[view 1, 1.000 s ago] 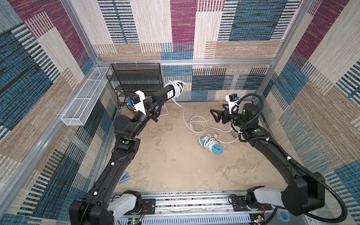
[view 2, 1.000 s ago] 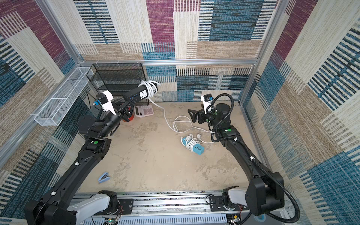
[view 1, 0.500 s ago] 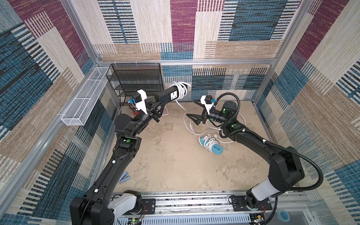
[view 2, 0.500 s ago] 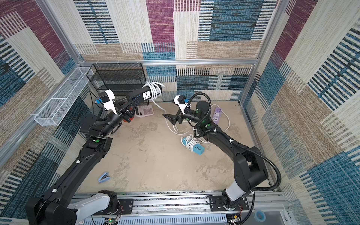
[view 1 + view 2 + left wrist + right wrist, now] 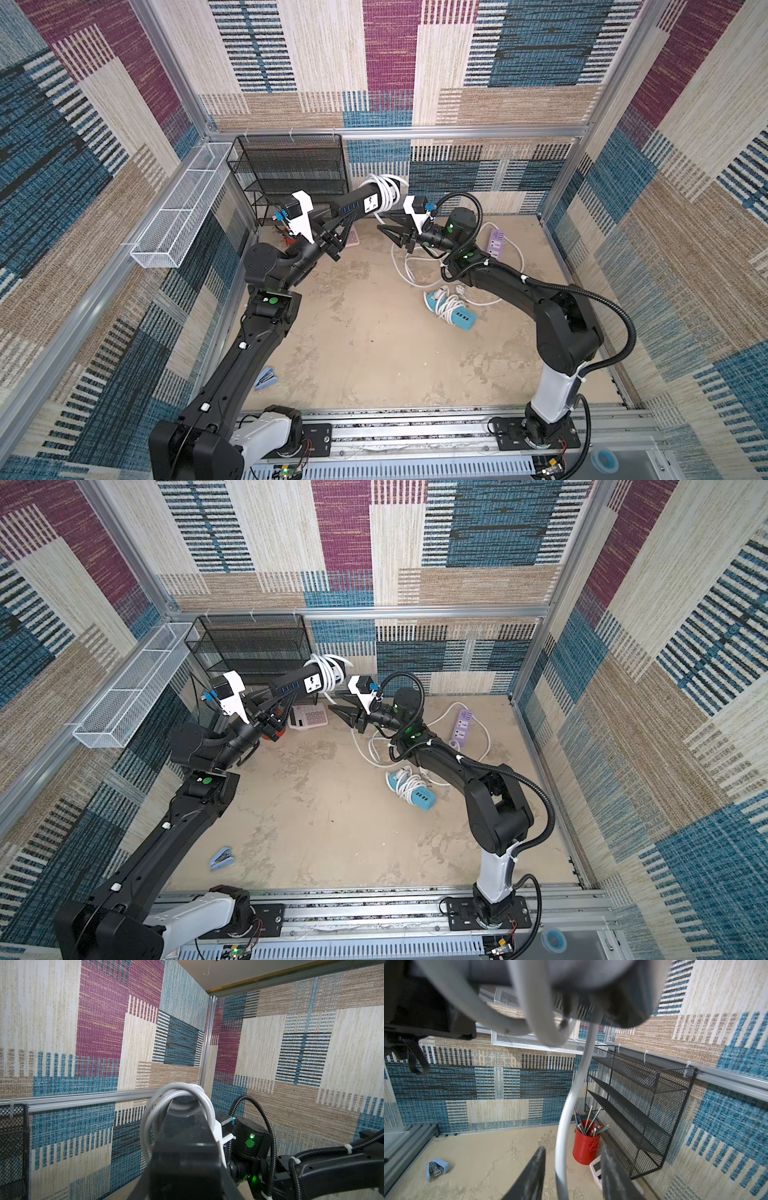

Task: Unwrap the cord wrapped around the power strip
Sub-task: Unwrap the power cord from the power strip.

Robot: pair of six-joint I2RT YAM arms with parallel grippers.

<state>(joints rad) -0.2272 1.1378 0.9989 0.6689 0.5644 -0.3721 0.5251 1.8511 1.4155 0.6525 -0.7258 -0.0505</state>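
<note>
A black power strip (image 5: 357, 205) is held up in the air, my left gripper (image 5: 334, 230) shut on its near end. White cord (image 5: 384, 189) is coiled round its far end, seen in both top views (image 5: 328, 669) and in the left wrist view (image 5: 178, 1093). One strand of the cord (image 5: 569, 1105) hangs down from the coil. My right gripper (image 5: 572, 1153) sits just below the strip's wrapped end (image 5: 388, 235), open, with that strand between its fingers (image 5: 537, 1163) and a gap on each side.
On the table lie a teal power strip (image 5: 451, 309) wrapped in cord, a purple power strip (image 5: 496, 245) with loose cord, and a blue stapler (image 5: 264, 378). A black mesh shelf (image 5: 291, 166), a red pen cup (image 5: 586, 1145), a calculator (image 5: 309, 717) and a white wire basket (image 5: 178, 216) stand back left.
My right arm has swung left from the table's right side to under the strip's wrapped end, and its jaws have narrowed around the hanging strand. The left gripper kept hold of the strip.
</note>
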